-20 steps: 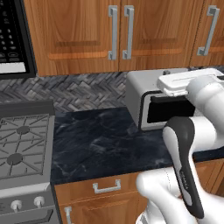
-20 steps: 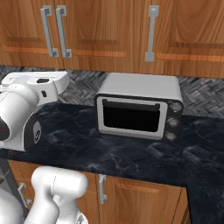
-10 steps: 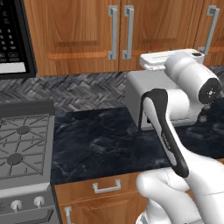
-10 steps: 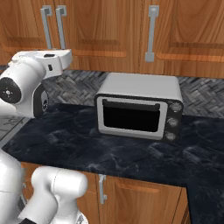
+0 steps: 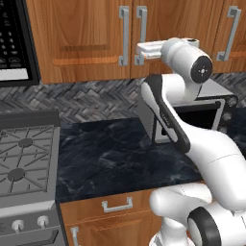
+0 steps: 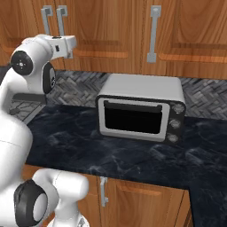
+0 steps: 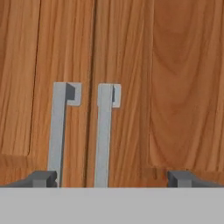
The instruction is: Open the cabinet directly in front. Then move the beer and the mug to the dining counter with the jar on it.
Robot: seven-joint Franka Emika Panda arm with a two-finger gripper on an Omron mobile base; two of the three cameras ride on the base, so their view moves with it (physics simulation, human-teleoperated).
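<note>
While the end effector [image 7: 112, 178] stood released, jaws wide and empty, the cabinet [image 5: 86, 43] lay straight ahead and close. Its two handles [image 7: 103, 135] ran vertical, left of centre between the fingertips. Since the earlier frame the arm had risen from table height to handle level.

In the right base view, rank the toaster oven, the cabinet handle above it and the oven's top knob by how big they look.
1. Toaster oven, clearly largest.
2. Cabinet handle, long and thin.
3. Top knob, smallest.
All stand at about the same depth, so the order holds.
</note>
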